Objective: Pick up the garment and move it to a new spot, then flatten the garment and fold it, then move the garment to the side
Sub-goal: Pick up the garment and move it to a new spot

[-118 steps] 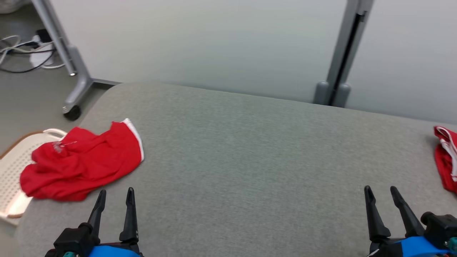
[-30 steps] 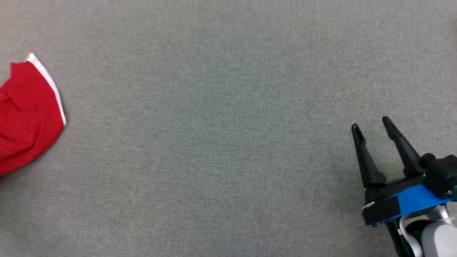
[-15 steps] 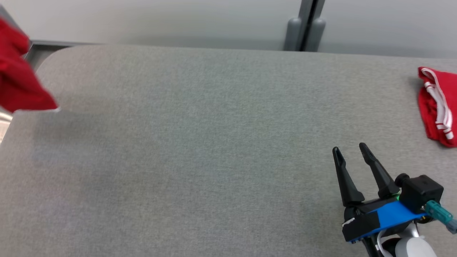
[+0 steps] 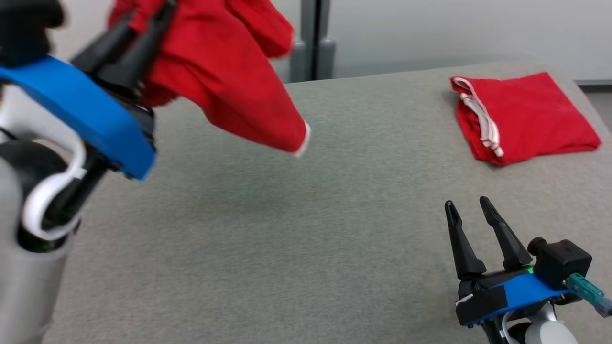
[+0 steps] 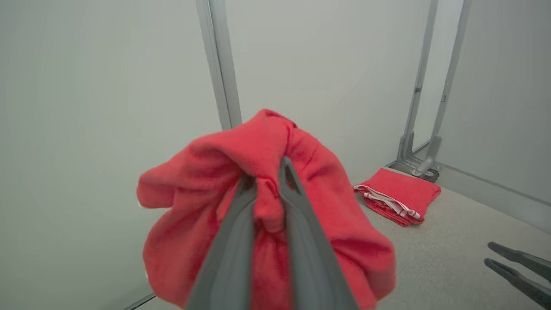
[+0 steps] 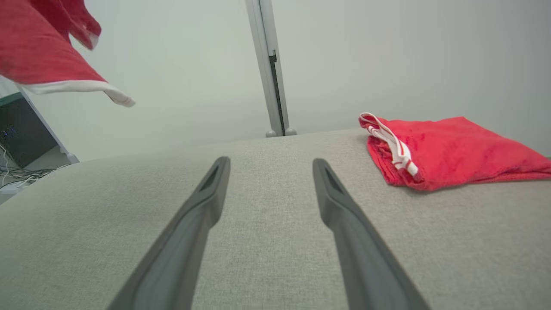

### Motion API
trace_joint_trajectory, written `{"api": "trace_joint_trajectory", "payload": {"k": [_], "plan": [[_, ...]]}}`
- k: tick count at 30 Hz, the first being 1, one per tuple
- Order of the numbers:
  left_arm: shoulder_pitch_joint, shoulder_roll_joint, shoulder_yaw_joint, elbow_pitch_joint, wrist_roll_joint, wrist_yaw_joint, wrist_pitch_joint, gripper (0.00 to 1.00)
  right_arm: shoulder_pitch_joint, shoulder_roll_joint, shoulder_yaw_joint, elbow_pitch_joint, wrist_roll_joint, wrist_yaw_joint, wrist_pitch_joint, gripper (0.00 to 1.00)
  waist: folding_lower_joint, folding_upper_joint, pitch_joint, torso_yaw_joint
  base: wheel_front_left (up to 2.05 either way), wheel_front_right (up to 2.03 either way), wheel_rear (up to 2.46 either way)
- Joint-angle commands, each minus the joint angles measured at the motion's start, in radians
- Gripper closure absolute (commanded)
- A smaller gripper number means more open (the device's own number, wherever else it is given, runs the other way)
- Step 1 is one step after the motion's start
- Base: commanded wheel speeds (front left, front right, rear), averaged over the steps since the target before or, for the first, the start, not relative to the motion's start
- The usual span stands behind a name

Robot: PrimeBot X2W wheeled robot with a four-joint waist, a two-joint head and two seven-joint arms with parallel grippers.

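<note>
A crumpled red garment (image 4: pixel 229 71) with white trim hangs in the air above the left part of the grey table (image 4: pixel 267 248). My left gripper (image 4: pixel 153 14) is shut on it near the top left of the head view. In the left wrist view the red cloth (image 5: pixel 267 202) bunches between and around the fingers (image 5: pixel 241 241) of that gripper (image 5: pixel 266 172). Its white-edged hem (image 6: pixel 77 86) shows at the upper left of the right wrist view. My right gripper (image 4: pixel 468 204) hovers low at the table's front right, open and empty; in its own view the gripper (image 6: pixel 271 161) points across bare cloth.
A folded red garment (image 4: pixel 521 114) with white drawstrings lies at the table's far right (image 6: pixel 447 150) (image 5: pixel 396 196). Behind the table stand a pale wall and a grey post (image 4: pixel 313 38). Cables lie on the floor at the left (image 6: pixel 17 174).
The camera has turned and risen. My left gripper has lifted the red garment off the table's left end and carried it up and rightward. The right gripper stays open.
</note>
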Motion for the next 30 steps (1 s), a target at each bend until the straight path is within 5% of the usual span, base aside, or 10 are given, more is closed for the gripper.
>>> {"api": "trace_joint_trajectory", "payload": {"k": [1, 14, 15, 17, 18, 24, 30], "plan": [[0.010, -0.011, -0.041, 0.008, 0.026, -0.006, 0.001, 1.00, 0.008, 0.003, -0.005, -0.003, 0.000, 0.000, -0.005, 0.00, 0.0000, 0.0000, -0.002, -0.033, 0.00, 0.00, 0.00], [0.196, -0.137, -0.276, 0.345, 0.181, 0.003, -0.175, 1.00, 0.011, 0.005, -0.013, 0.001, 0.008, 0.000, -0.021, 0.00, 0.0000, 0.0000, 0.063, -0.188, 0.00, 0.00, 0.00], [0.205, -0.152, -0.297, 0.385, 0.196, 0.003, -0.192, 0.95, 0.013, 0.005, -0.016, 0.003, 0.005, 0.000, -0.023, 0.00, 0.0000, 0.0000, 0.064, -0.191, 0.00, 0.00, 0.00], [0.216, -0.179, -0.331, 0.459, 0.219, 0.003, -0.229, 0.42, 0.012, 0.006, -0.016, 0.005, 0.003, 0.000, -0.026, 0.00, 0.0000, 0.0000, 0.066, -0.195, 0.00, 0.00, 0.00], [0.221, -0.192, -0.341, 0.489, 0.229, 0.003, -0.250, 0.00, 0.010, 0.006, -0.017, 0.006, 0.005, 0.000, -0.027, 0.00, 0.0000, 0.0000, 0.065, -0.195, 0.00, 0.00, 0.00], [0.263, -0.296, -0.330, 0.594, 0.192, 0.008, -0.449, 0.00, 0.012, 0.007, -0.016, 0.015, 0.016, 0.000, -0.033, 0.00, 0.0000, 0.0000, 0.029, -0.157, 0.00, 0.00, 0.00], [0.348, -0.361, -0.213, 0.554, 0.090, 0.016, -0.728, 0.00, 0.029, -0.003, -0.025, 0.016, 0.017, 0.000, -0.023, 0.00, 0.0000, 0.0000, -0.023, -0.092, 0.00, 0.00, 0.00]]}}
